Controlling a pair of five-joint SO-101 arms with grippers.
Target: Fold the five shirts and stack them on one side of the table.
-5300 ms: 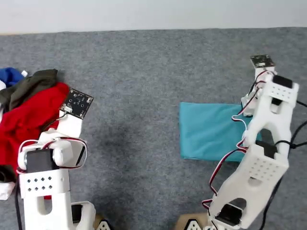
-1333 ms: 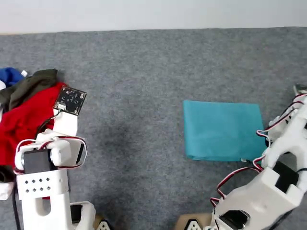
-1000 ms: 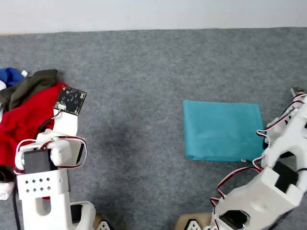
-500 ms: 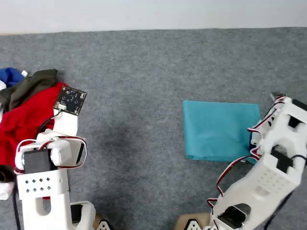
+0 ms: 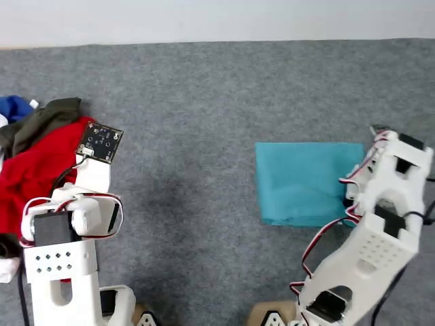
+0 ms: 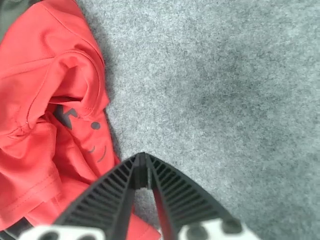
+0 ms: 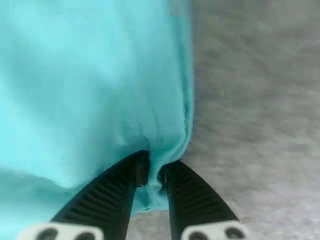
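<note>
A folded teal shirt (image 5: 299, 180) lies flat on the grey carpet right of centre. My right gripper (image 7: 150, 169) is shut on the teal shirt (image 7: 90, 80) at its right edge, where the cloth bunches between the black fingers. The right arm (image 5: 380, 190) stands over that edge. At the far left a red shirt (image 5: 37, 170) lies crumpled in a pile. My left gripper (image 6: 143, 164) is shut with nothing in it, low over the carpet just beside the red shirt (image 6: 50, 90).
A dark olive shirt (image 5: 41, 122) and a blue shirt (image 5: 13, 106) lie in the pile behind the red one, with white cloth (image 5: 7, 268) at the left edge. Bare grey carpet (image 5: 190, 136) spans the middle and back. A pale wall borders the far side.
The right arm swung in from the far right onto the teal shirt's right edge and shut on it; the shirt shifted slightly left. The left arm has kept still.
</note>
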